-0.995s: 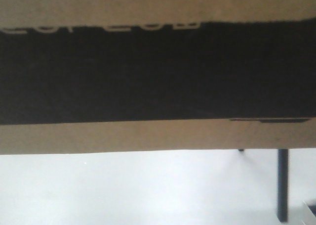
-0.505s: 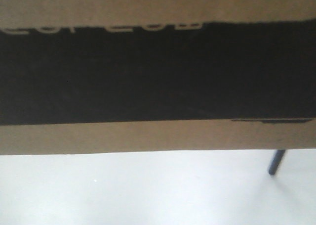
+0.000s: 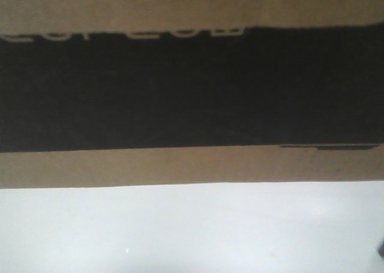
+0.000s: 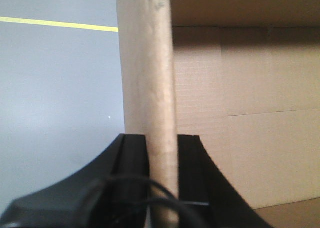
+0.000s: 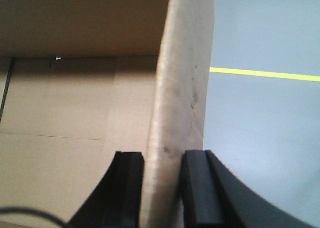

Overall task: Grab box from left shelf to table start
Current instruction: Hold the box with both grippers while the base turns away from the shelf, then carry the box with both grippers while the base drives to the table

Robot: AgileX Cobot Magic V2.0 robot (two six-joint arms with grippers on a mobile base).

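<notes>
1. Between the left fingers [image 4: 131,168]: clamped on an upright cardboard wall of the box [image 4: 250,87], one black pad pressed to each face, no gap showing.
2. Between the right fingers [image 5: 199,188]: the same hold on the opposite wall, shut hard against the board from both sides.
3. Beyond each wall: bare corrugated inside of the box to one side, grey floor [image 4: 60,97] with a yellow line [image 4: 60,21] to the other. Appears to hang above that floor, carried by its two walls alone.
4. Just changed, in the front view: a thin dark post, seen upright under the lower right edge a second ago and slanted half a second ago, now gone except for a dark speck [image 3: 381,249] at the right border. Meanwhile no shift of the box in frame: same lettering along the top, same lower edge.
5. Reads as the robot turning with the load while the grip holds steady. Suggests a box already off the left shelf and in transit, with the set-down on the surface not yet done. Neither left shelf nor surface in sight, so cannot tell how far the swing has to go.
6. Look of the box: large, brown, dull cardboard. Wide black panel across the near face, cut-off white letters along its upper border, a thin pale line low on the right. Fills most of the front view, blurred by closeness. Walls slightly scuffed and spotted where gripped, thin enough to flex, so likely to sway on a quick stop.
</notes>
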